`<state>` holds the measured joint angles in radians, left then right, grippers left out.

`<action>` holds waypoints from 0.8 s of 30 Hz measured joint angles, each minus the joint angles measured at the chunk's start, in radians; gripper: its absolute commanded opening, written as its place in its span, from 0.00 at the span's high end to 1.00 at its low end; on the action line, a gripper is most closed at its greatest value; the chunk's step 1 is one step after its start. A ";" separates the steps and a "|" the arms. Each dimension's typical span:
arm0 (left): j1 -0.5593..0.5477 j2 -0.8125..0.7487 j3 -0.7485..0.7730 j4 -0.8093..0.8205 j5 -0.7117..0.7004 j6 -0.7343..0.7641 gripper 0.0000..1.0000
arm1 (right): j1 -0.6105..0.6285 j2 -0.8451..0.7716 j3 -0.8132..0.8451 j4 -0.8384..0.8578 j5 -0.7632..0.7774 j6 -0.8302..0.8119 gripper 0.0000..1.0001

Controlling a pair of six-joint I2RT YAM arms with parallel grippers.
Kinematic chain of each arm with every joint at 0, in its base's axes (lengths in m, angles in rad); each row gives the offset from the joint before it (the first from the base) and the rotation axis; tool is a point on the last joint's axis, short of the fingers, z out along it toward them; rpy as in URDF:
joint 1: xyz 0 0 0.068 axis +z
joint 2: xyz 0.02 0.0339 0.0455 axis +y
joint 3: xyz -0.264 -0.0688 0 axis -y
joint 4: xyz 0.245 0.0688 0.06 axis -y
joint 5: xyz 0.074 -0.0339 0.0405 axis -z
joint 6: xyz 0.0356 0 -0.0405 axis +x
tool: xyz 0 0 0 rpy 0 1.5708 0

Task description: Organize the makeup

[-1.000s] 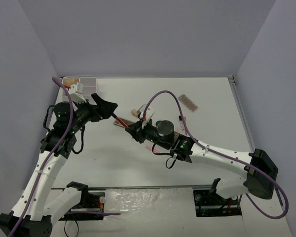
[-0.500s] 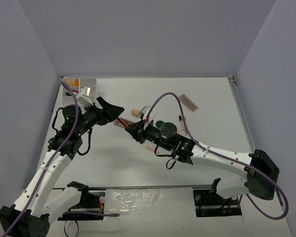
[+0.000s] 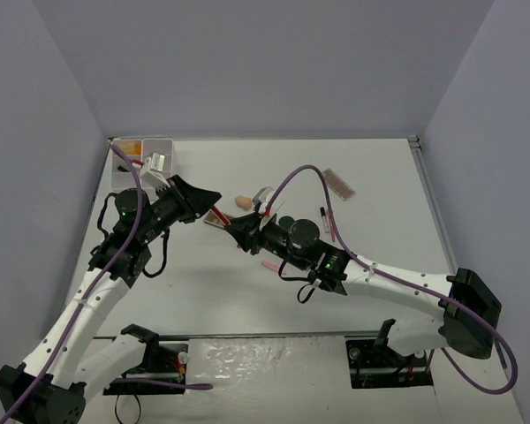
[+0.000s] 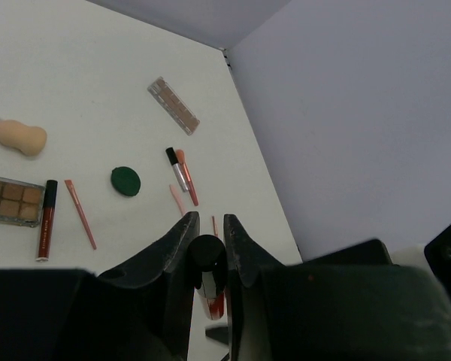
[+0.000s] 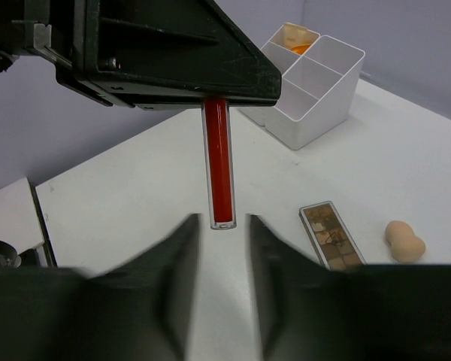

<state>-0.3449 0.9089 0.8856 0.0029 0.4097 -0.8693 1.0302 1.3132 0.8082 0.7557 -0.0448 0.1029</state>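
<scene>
A clear tube of red lip gloss (image 5: 217,158) hangs in the air between the two arms. My left gripper (image 4: 210,226) is shut on its black cap (image 4: 207,253). In the top view the tube (image 3: 221,216) bridges the left gripper (image 3: 214,200) and the right gripper (image 3: 235,230). My right gripper (image 5: 222,226) is open, and the tube's bottom end sits just at its fingertips with a gap on each side. On the table lie a beige sponge (image 4: 19,138), a brown palette (image 4: 13,199), a dark-red gloss (image 4: 45,219), a pink stick (image 4: 80,214) and a green compact (image 4: 125,181).
The white compartment box (image 5: 310,86) stands at the back left with an orange tube (image 5: 297,37) in a far cell. A second palette (image 4: 174,105) lies near the back right. A dark-capped wand (image 4: 177,168) and a pink brush (image 4: 188,180) lie beside the compact.
My left arm swung in toward the right arm and its jaws closed on the tube's cap. The right jaws have come apart off the tube's lower end.
</scene>
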 measured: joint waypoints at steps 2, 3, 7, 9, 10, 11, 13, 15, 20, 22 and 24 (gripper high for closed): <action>0.000 0.000 0.000 0.001 -0.012 0.005 1.00 | 0.000 0.001 0.000 -0.003 0.006 0.001 0.21; -0.001 0.000 0.000 0.001 -0.019 0.009 1.00 | 0.000 0.001 0.000 -0.004 0.009 -0.001 0.16; -0.001 0.007 0.000 -0.004 -0.069 0.044 1.00 | -0.002 0.002 0.000 -0.018 0.034 -0.006 0.03; -0.001 0.022 0.000 -0.012 -0.115 0.079 1.00 | -0.004 0.002 0.000 -0.039 0.051 -0.011 0.03; -0.001 0.033 0.000 -0.018 -0.140 0.099 1.00 | -0.006 0.002 0.000 -0.053 0.062 -0.015 0.03; 0.000 0.048 0.002 -0.030 -0.173 0.126 1.00 | -0.008 0.001 0.000 -0.072 0.075 -0.020 0.02; 0.012 0.094 0.022 -0.061 -0.243 0.183 1.00 | -0.009 -0.008 -0.007 -0.120 0.107 -0.028 0.02; 0.041 0.158 0.060 -0.087 -0.297 0.234 1.00 | -0.010 -0.034 -0.030 -0.168 0.144 -0.036 0.02; 0.245 0.326 0.175 -0.066 -0.371 0.305 1.00 | -0.020 -0.158 -0.139 -0.258 0.236 -0.050 0.01; 0.329 0.403 0.227 -0.035 -0.404 0.325 1.00 | -0.035 -0.212 -0.181 -0.283 0.268 -0.049 0.01; 0.389 0.481 0.277 -0.001 -0.430 0.339 1.00 | -0.055 -0.263 -0.218 -0.307 0.295 -0.043 0.01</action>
<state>0.0439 1.3903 1.1627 0.0016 -0.0205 -0.5305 0.9754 1.0497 0.5898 0.4484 0.2505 0.0596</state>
